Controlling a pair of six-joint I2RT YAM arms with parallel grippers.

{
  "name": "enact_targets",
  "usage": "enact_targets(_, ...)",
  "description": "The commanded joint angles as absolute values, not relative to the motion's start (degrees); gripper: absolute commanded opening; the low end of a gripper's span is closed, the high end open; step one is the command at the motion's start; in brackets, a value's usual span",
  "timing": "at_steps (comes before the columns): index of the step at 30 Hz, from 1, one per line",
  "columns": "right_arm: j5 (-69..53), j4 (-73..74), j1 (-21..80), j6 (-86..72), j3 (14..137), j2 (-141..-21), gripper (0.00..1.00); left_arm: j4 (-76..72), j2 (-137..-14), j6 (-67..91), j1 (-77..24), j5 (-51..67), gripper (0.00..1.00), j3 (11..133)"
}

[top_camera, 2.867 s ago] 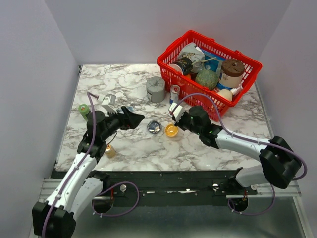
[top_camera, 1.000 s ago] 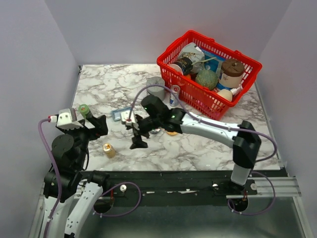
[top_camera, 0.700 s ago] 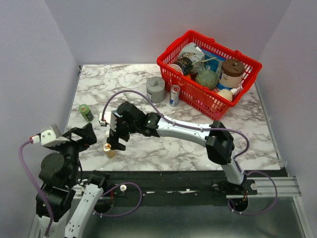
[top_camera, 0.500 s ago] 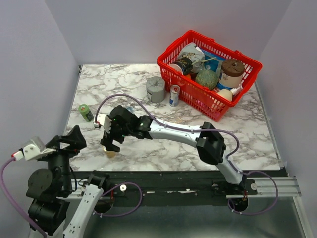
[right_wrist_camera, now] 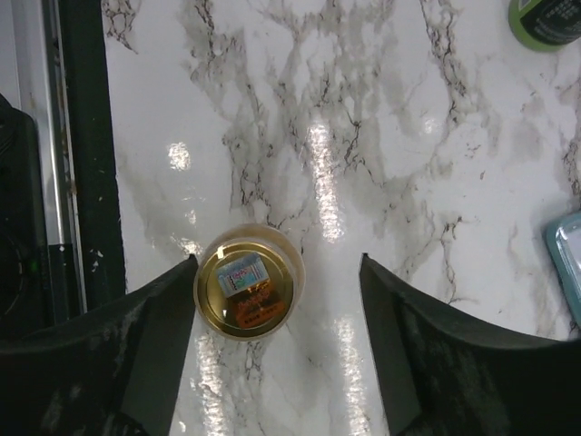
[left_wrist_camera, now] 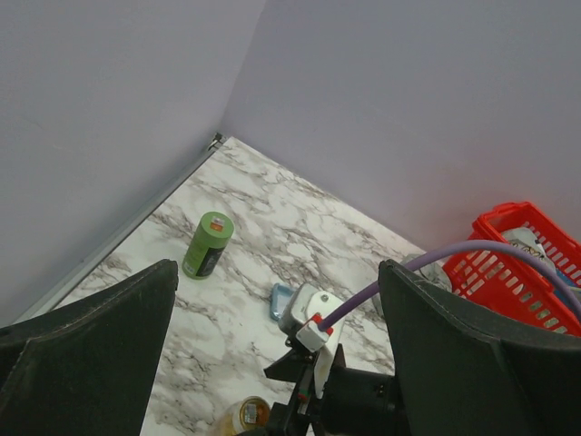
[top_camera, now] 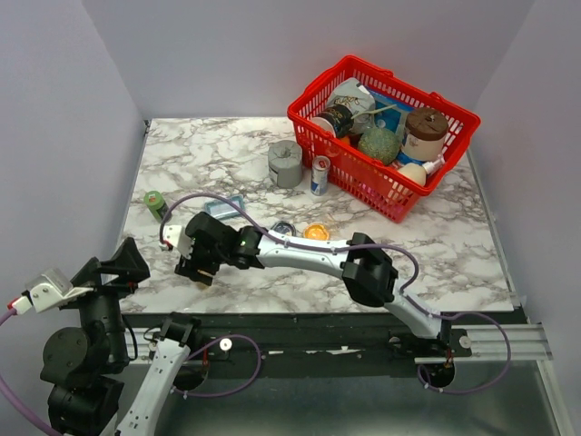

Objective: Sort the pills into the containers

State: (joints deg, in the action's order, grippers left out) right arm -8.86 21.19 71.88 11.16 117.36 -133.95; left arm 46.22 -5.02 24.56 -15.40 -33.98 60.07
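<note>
No pills show in any view. The two containers sit mid-table, an orange dish (top_camera: 315,232) beside a silvery dish (top_camera: 283,227). My right gripper (top_camera: 195,269) reaches far left and hangs over a small amber bottle with a gold lid (right_wrist_camera: 250,292). It is open (right_wrist_camera: 277,272); the bottle stands between the fingers, close against the left one, with a wide gap to the right one. My left gripper (top_camera: 118,263) is raised off the table at the near left corner, open (left_wrist_camera: 277,272) and holding nothing.
A green bottle (top_camera: 154,202) and a flat blue item (top_camera: 224,207) lie left of centre. A grey squat cylinder (top_camera: 285,163) and a small can (top_camera: 320,174) stand further back. The red basket (top_camera: 390,177) of goods fills the far right. The table's black front rail (right_wrist_camera: 77,136) runs just beside the bottle.
My right arm has swung left from the dishes to the gold-lidded bottle and come down over it. The left arm has drawn back and up toward the near left corner.
</note>
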Motion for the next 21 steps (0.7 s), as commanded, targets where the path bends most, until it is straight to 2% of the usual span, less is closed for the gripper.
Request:
enact_targets(1, -3.96, 22.24, 72.6, 12.04, 119.27, -135.7, 0.67, 47.81, -3.6, 23.12, -15.73, -34.37, 0.99, 59.77)
enact_targets(2, -3.78, 22.06, 72.68, 12.3, 119.18, -135.44, 0.61, 48.16, -3.52, 23.03, -15.91, -34.1, 0.99, 59.68)
enact_targets(3, -3.78, 22.06, 72.69, 13.09, 119.35, -134.92, 0.45, 48.51, -3.69, 22.85, -15.91, -33.67, 0.99, 59.5)
enact_targets(6, -3.78, 22.24, 72.69, 14.59, 117.87, -132.81, 0.17, 49.83, -4.39, 23.2, -16.52, -30.86, 0.99, 59.5)
enact_targets(7, -3.52, 22.15, 72.69, 15.02, 116.82, -130.02, 0.14, 50.01, -4.39, 23.2, -16.78, -29.81, 0.99, 59.41)
enact_targets(10, -6.14, 22.06, 70.93, 14.51, 109.71, -121.6, 0.08, 48.61, -4.13, 22.07, -17.05, -23.14, 0.99, 58.54)
enact_targets(13, -14.04, 22.32, 66.63, 12.75, 100.83, -113.4, 0.06, 43.87, -3.17, 20.83, -17.75, -13.12, 0.99, 55.74)
enact_targets(17, -22.84, 22.76, 58.91, 13.01, 89.85, -96.73, 0.05, 34.14, -4.21, 20.48, -18.37, -0.03, 0.99, 49.59)
enact_targets(19, -28.98, 24.6, 56.0, 15.02, 86.42, -92.57, 0.03, 28.68, -6.32, 19.08, -18.37, 14.67, 0.99, 43.81)
enact_targets(21, -35.55, 26.98, 50.38, 14.68, 84.65, -87.66, 0.03, 15.61, -8.6, 18.98, -18.37, 25.27, 0.99, 38.26)
